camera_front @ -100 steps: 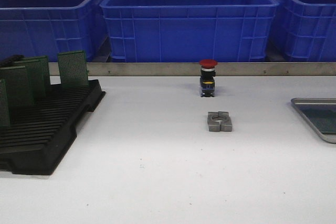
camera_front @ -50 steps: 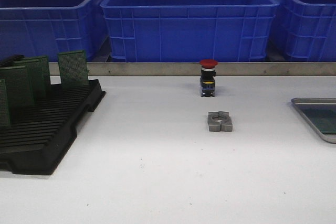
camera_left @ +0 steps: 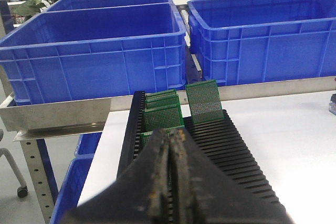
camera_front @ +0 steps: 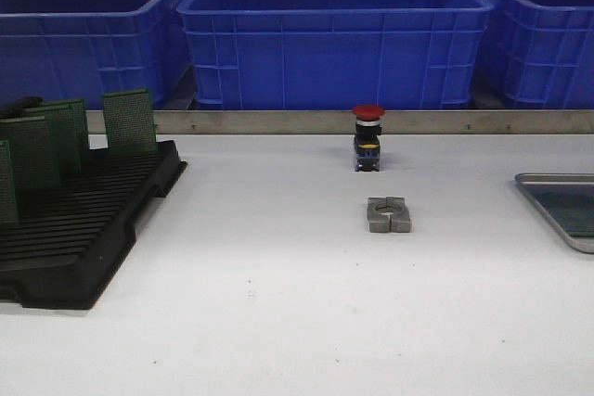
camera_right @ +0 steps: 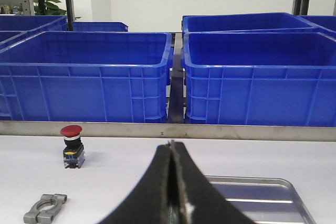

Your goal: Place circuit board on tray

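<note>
Nothing has shifted in the last second: circuit boards [camera_front: 128,121] upright in the slotted rack [camera_front: 83,229], metal tray [camera_front: 560,206] well apart. Both my left claw [camera_left: 170,153] and right claw [camera_right: 172,167] pressed together, holding nothing visible.

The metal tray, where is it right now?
The metal tray lies flat at the table's right edge in the front view, right of the grey clamp.
</note>
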